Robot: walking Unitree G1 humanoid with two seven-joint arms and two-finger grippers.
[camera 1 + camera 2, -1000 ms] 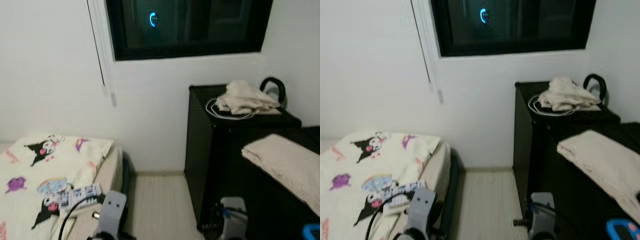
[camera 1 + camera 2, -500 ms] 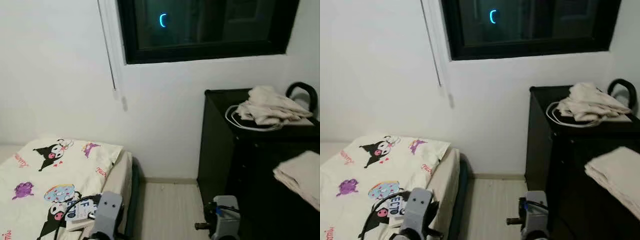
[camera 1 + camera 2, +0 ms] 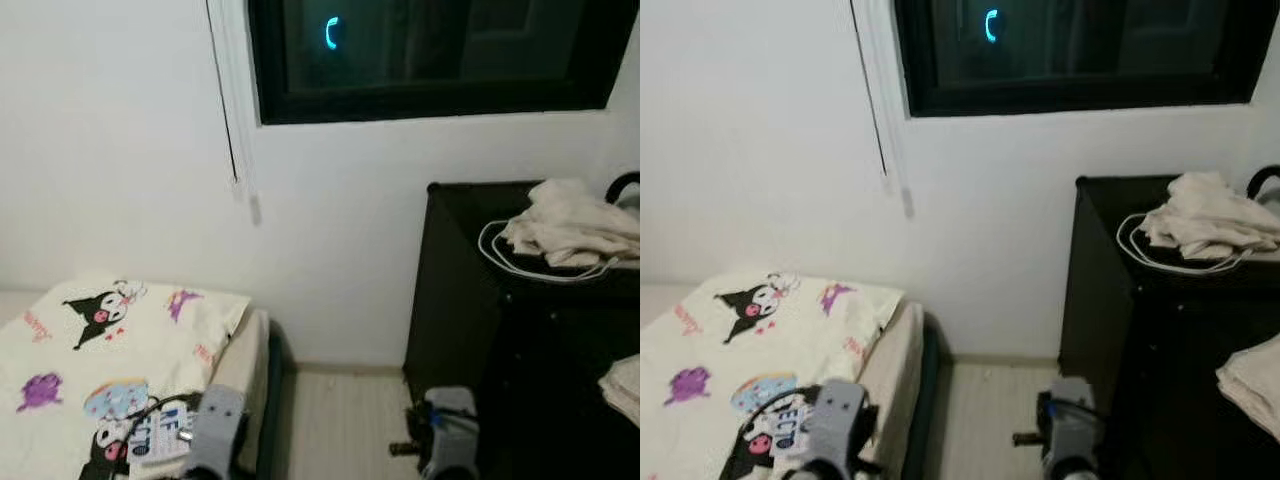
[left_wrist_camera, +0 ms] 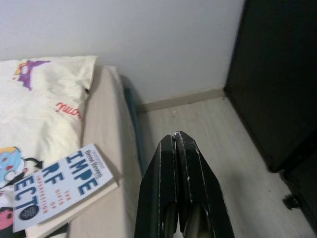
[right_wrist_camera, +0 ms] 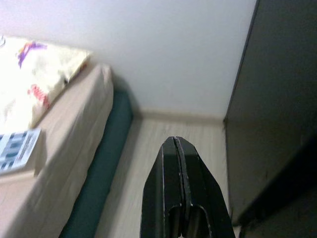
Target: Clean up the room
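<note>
book (image 4: 62,186) lies on the bed (image 4: 106,129) at nine o'clock (both grippers pressed together, empty), so left gripper (image 4: 177,138) should spread first.

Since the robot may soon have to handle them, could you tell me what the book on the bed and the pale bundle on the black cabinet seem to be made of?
The book looks like a paperback: a smooth, faintly glossy printed card cover over a pale paper page block, lying flat. The bundle looks like soft, matte cream fabric, judging by its limp folds and creases; the exact weave is too small to tell. It lies on the black cabinet, which looks like dark, smooth board, possibly laminate.
</note>
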